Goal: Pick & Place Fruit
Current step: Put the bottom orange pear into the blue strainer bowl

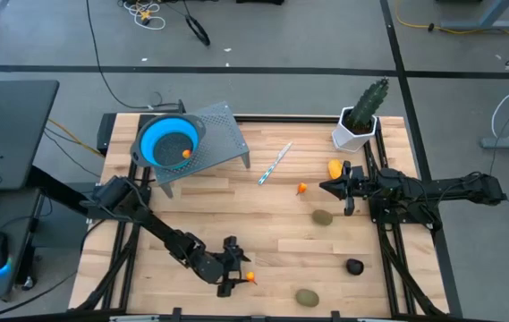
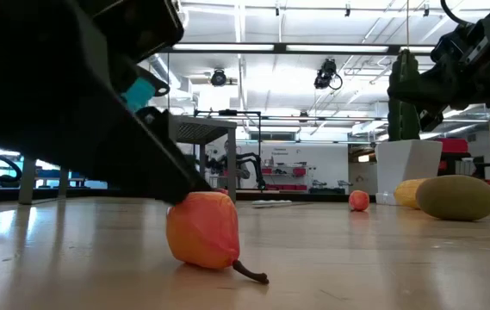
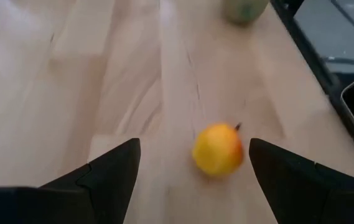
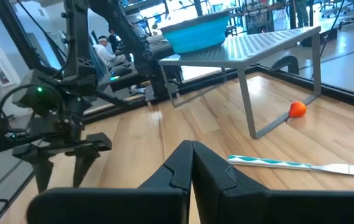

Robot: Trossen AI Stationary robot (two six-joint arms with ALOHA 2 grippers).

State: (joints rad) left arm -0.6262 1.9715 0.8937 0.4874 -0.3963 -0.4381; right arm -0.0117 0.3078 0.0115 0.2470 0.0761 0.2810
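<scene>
The left pincer (image 1: 241,277) stands wide, low over the desk (image 1: 272,224) near its front edge, with a small orange fruit (image 3: 218,149) lying between its fingers, not yet gripped. This looks like the grasp step: next it should close on the fruit, then carry it toward the blue bowl (image 1: 169,141). The right pincer (image 1: 328,188) waits shut.

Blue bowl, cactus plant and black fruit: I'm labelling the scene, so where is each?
Blue bowl (image 1: 168,141), high view, on its inner floor.
Cactus plant (image 1: 370,100), high view, on its green stem.
Black fruit (image 1: 354,266), high view, on its top.
</scene>
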